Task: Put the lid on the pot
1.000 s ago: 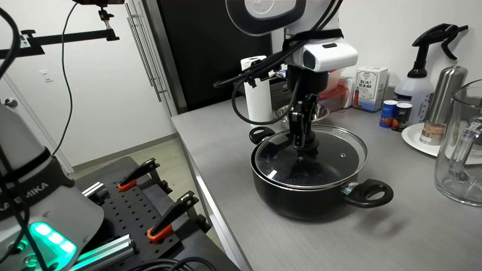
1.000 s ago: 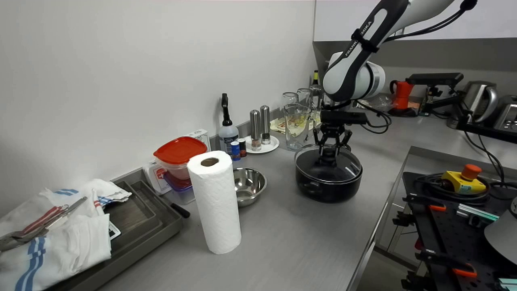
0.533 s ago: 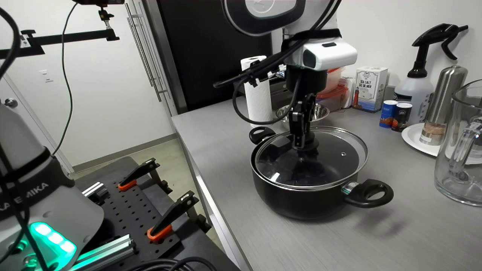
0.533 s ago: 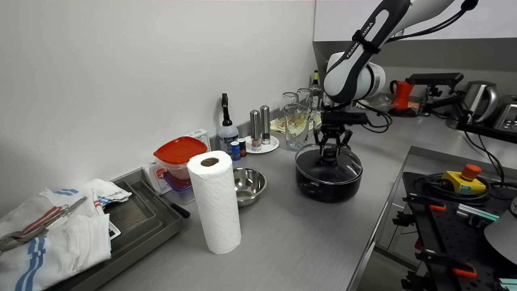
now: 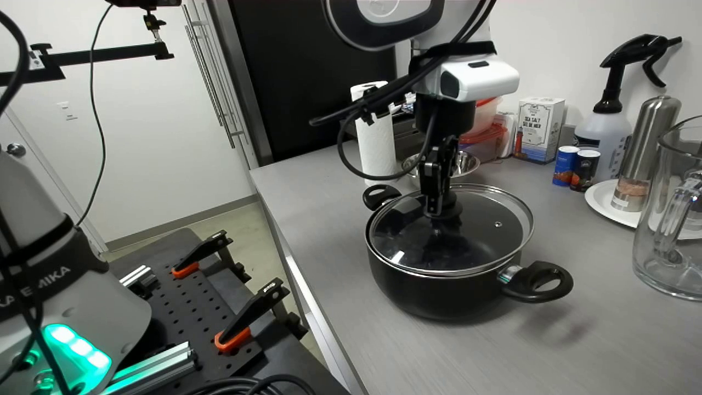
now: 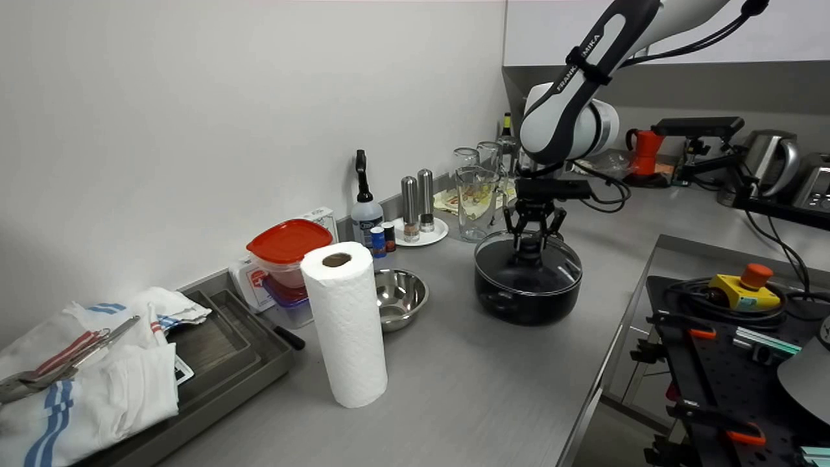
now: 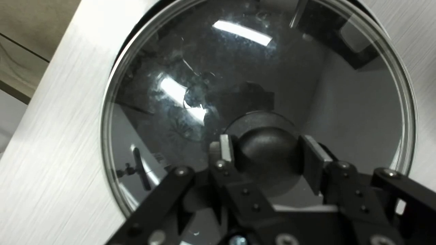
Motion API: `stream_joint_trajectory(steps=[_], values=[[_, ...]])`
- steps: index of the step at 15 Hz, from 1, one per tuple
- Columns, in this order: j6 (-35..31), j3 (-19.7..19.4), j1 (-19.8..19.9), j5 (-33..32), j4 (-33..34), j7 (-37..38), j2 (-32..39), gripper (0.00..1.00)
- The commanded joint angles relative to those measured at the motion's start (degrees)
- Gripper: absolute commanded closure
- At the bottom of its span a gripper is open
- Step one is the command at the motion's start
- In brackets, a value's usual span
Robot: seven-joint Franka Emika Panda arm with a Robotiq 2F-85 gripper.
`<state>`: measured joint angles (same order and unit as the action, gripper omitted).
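Observation:
The clear-glass lid [image 5: 485, 241] lies over the black pot [image 5: 439, 299]. Lid [image 6: 554, 275] and pot [image 6: 528, 310] also show in an exterior view. The lid's rim is close to the pot's rim nearly all round; whether it is fully seated I cannot tell. In the wrist view the lid [image 7: 245, 64] fills most of the picture, with a thin dark crescent of pot past its upper left edge. My gripper [image 5: 440, 208] points straight down at the lid's centre. In the wrist view its pads [image 7: 315, 153] stand against both sides of the black knob [image 7: 267, 144].
A steel bowl [image 6: 405, 298] and a paper towel roll [image 6: 347, 331] stand near the pot. A glass pitcher [image 5: 669, 241], a white plate [image 5: 603, 197] and a spray bottle [image 5: 603, 131] stand along the wall side. The counter edge [image 5: 307, 307] runs close to the pot.
My gripper and the lid have shifted slightly to the left in an exterior view, and the gap at the pot's left rim has narrowed. The pot has not moved.

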<state>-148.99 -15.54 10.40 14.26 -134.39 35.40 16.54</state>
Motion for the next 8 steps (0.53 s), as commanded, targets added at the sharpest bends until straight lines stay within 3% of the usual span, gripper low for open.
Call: stream_joint_trajectory(steps=[1,8], values=[[2.5,-0.4,-0.3,-0.5,-0.2,0.2,-2.5,0.75],[4.5,-0.2,-0.3,-0.4,0.4,0.1,-2.0,0.75]])
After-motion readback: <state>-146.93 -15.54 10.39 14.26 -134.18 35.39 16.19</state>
